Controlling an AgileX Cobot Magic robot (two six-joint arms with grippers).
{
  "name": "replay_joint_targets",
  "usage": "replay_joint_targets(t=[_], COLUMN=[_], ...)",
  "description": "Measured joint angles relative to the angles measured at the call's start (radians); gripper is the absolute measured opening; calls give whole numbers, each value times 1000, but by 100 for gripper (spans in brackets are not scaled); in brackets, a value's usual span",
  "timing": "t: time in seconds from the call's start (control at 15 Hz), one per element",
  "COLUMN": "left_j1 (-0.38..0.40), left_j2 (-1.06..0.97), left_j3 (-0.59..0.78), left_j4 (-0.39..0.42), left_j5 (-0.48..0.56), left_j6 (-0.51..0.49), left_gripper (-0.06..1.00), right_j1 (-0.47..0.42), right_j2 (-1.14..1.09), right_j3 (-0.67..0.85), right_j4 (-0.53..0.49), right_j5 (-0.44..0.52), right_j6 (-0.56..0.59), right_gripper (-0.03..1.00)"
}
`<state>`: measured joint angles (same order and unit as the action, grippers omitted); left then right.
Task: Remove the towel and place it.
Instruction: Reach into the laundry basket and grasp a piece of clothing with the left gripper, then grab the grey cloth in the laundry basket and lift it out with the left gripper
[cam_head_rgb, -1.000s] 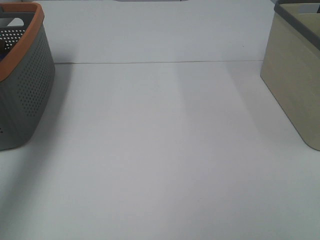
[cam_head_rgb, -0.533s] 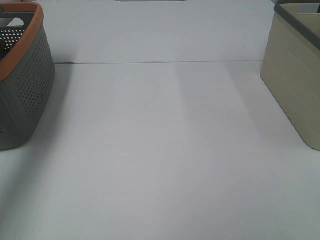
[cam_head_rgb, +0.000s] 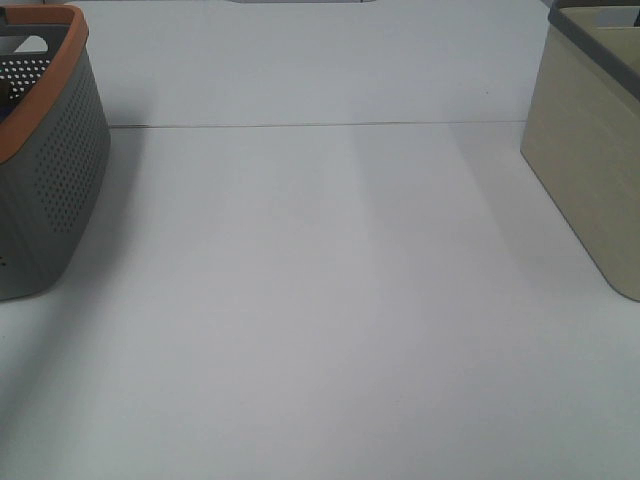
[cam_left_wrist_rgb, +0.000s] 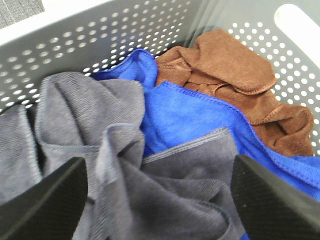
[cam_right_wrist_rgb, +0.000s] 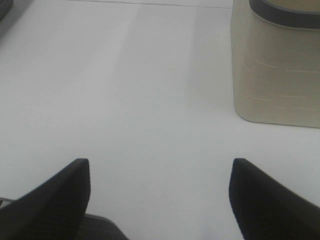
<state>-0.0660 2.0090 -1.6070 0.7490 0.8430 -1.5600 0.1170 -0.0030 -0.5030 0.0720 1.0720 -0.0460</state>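
Here's a broad, plain white table (cam_head_rgb: 320, 300), evenly lit, with one thin seam (cam_head_rgb: 320, 126) running across its far part. It reads as a lab test station, set out with laundry gear rather than a lived-in room. At the left edge sits a grey perforated basket (cam_head_rgb: 60, 170) with an orange rim. At the right edge, well apart from it, stands a beige bin (cam_head_rgb: 590, 170) with a dark grey rim. Down inside the basket lies a loose heap of cloths: a dark grey towel (cam_left_wrist_rgb: 100, 125), a blue cloth (cam_left_wrist_rgb: 195, 115) and a brown cloth (cam_left_wrist_rgb: 230, 70). Just past the basket's wall there's a strip of grey carpet-like surface (cam_left_wrist_rgb: 20, 10).
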Motion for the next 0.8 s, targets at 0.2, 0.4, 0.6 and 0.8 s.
replay_joint_targets(t=[0.2,0.4,0.6,0.8], left_j1=[0,0,0,0], left_j2=[63,95,114,114], left_j3=[-19,-19,-19,-19], left_j4=[2,14,17,84], left_j5=[0,0,-1,58], left_j6=[0,0,0,-47], left_gripper=[74,69,66,60], right_j1=[0,0,0,0], right_j2=[0,0,0,0], right_j3=[0,0,0,0], right_j4=[0,0,0,0], right_j5=[0,0,0,0], right_j6=[0,2,3,4], right_gripper=[76,76,76,76])
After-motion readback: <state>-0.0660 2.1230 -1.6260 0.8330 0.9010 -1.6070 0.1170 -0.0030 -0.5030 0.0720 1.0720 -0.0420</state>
